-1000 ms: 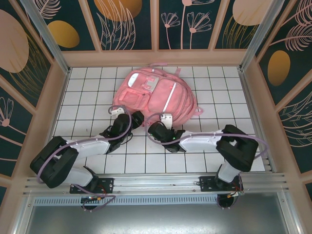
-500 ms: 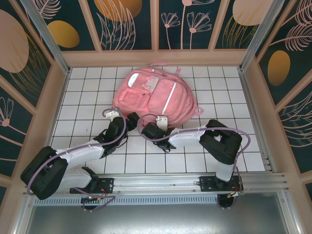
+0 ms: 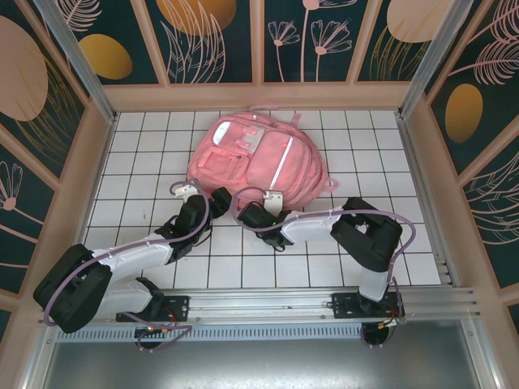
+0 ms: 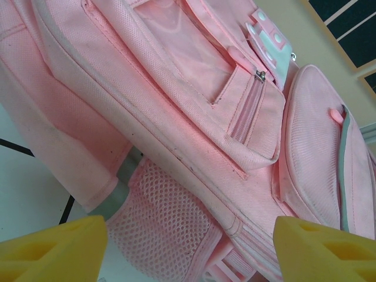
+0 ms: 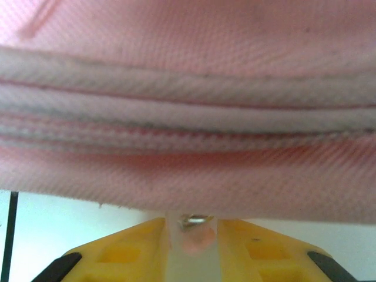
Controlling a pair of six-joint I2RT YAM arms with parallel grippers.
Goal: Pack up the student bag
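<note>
Right pincer [image 5: 191,238] slightly open at student bag [image 5: 188,59] edge, left pincer [image 4: 189,245] spread facing it

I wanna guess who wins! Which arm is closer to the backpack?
Right. The right gripper is at the near edge of the student bag, jaws slightly open. The left gripper hangs open, short of its mesh pocket.

Dark teal wall panels [image 3: 215,57] painted with peach and gold plants are enclosing a white tiled floor [image 3: 138,162]. Pale wooden framing [image 3: 259,96] is edging the panels, and aluminium rails [image 3: 268,301] are running along the near side.
</note>
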